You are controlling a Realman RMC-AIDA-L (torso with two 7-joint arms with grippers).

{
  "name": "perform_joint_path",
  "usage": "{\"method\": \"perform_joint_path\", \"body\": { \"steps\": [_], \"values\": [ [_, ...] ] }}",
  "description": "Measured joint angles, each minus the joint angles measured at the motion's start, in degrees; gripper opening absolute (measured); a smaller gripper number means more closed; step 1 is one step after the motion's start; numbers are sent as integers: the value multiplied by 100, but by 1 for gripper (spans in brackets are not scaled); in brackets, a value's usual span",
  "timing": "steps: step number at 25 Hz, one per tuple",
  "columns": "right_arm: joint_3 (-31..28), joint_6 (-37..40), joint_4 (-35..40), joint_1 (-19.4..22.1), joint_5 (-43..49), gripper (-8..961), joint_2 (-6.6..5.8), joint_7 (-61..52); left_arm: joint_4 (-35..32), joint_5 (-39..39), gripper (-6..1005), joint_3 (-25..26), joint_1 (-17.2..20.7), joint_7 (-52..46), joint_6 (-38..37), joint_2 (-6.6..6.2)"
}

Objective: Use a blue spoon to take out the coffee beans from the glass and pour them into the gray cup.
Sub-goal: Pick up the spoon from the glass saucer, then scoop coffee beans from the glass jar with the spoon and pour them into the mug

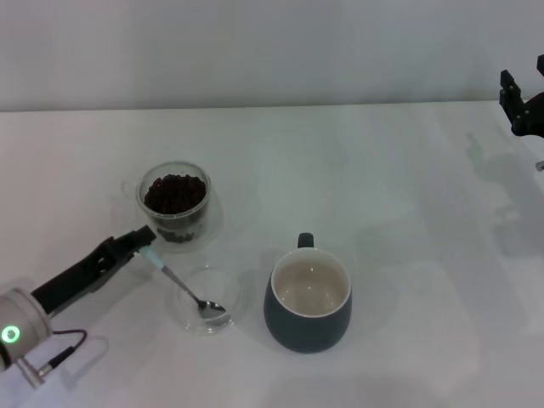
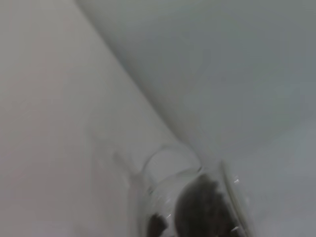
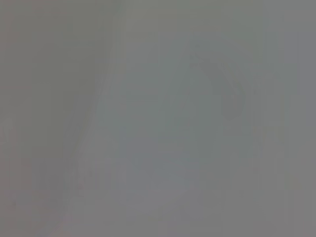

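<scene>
Spoon gripped, no beans lifted yet.
From the head, my left tool (image 1: 143, 240) clenched the blue spoon (image 1: 181, 283), bowl in a glass dish (image 1: 206, 299), between the glass (image 1: 175, 204) and gray cup (image 1: 308, 304); right tool (image 1: 524, 105) sat parked, its state unclear. Left wrist showed coffee beans (image 2: 200, 212): a tilted spoon could spill them.

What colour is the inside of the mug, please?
Cream-white inside the mug, clearest in the head view.

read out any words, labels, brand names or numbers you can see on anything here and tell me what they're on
None: no readable text.
The gray cup, glass, blue spoon and clear dish are plain.
The left arm shows only a green ring light, no lettering.
The wrist views show no text.
</scene>
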State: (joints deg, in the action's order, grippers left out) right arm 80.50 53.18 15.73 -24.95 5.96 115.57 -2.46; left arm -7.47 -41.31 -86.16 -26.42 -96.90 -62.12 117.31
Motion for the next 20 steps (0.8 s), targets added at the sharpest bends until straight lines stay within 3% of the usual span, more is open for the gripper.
{"method": "perform_joint_path", "body": {
  "steps": [7, 13, 20],
  "values": [
    [0, 0, 17, 5, 5, 524, -5, 0, -655, 27, 137, 208, 464, 95, -335, -106],
    [-14, 1, 4, 19, 4, 524, -14, 23, -836, 31, 136, 592, 641, 212, -995, -275],
    [-32, 5, 0, 26, 12, 524, -30, 33, -1546, -1, 137, 1077, 1006, 332, -1363, -445]
  ]
}}
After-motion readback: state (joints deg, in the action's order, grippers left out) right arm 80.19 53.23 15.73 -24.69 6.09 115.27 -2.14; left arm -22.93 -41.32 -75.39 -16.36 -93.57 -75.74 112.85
